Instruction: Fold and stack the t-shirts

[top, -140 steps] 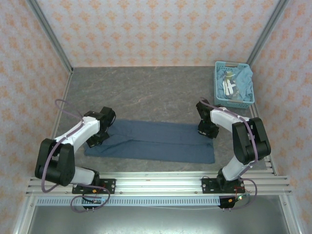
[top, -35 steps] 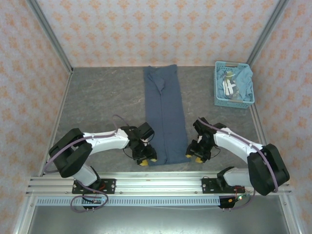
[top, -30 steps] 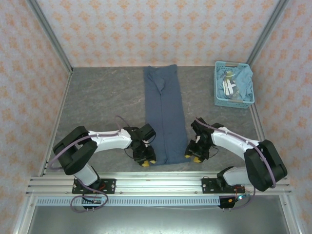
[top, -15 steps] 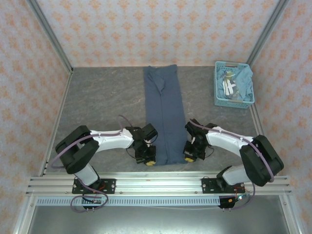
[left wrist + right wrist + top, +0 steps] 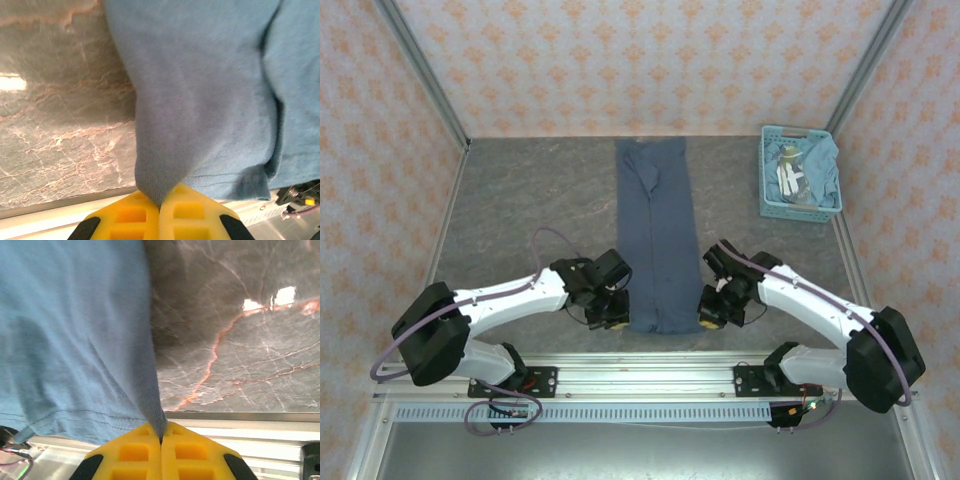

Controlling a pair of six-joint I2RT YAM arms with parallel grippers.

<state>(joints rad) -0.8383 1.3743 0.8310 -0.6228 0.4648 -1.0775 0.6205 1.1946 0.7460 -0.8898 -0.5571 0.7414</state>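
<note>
A slate-blue t-shirt (image 5: pixel 658 230) lies folded into a long narrow strip running from the back of the table toward me. My left gripper (image 5: pixel 617 322) is shut on its near left corner, and the cloth (image 5: pixel 200 100) rises out of the pinched yellow fingers (image 5: pixel 130 215). On the other side my right gripper (image 5: pixel 708 319) is shut on the near right corner, with the fabric (image 5: pixel 75 340) drawn into its yellow fingers (image 5: pixel 135 455). The near hem is lifted slightly off the table. More teal-blue t-shirts (image 5: pixel 818 160) sit bunched in the basket.
The light-blue lattice basket (image 5: pixel 766 175) stands at the back right against the wall. The grey marble table (image 5: pixel 530 210) has bare surface left and right of the strip. A metal rail (image 5: pixel 640 375) runs along the near edge just in front of both grippers.
Both grippers moved in to the strip's near corners and shut on them. The near end of the shirt is now raised a little and pulled slightly away from the front edge.
</note>
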